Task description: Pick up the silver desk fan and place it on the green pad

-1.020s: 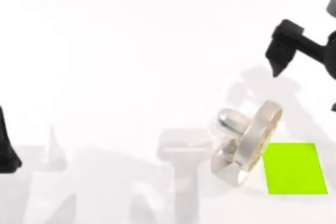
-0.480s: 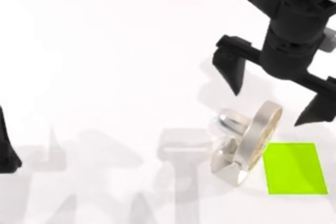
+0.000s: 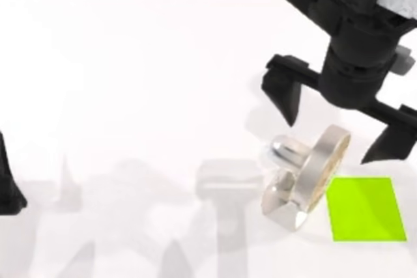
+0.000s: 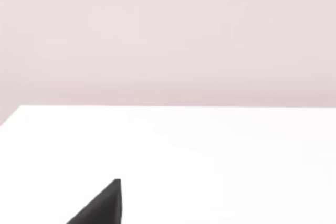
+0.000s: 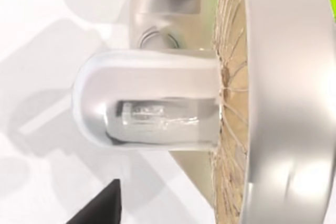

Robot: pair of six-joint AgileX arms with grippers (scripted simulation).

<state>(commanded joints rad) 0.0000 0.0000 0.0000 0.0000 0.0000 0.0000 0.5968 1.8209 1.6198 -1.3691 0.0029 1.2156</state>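
The fan (image 3: 306, 177) stands on the white table (image 3: 143, 83) toward its right side, ring edge just beside the green pad (image 3: 365, 208) — not yet on it. Left arm parked at the left edge. The right gripper (image 3: 335, 128) hovers above the fan, fingers spread to straddle it — pale wall beyond

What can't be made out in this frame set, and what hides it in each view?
- Left gripper: cut off by the top view's left edge; the left wrist view shows only one dark fingertip, so its state is unreadable.
- Silver desk fan: in the right wrist view its ring runs past the edge; the base is only partly seen.
- Green pad: only a sliver in the right wrist view, behind the fan.
- Right gripper: open above the fan.
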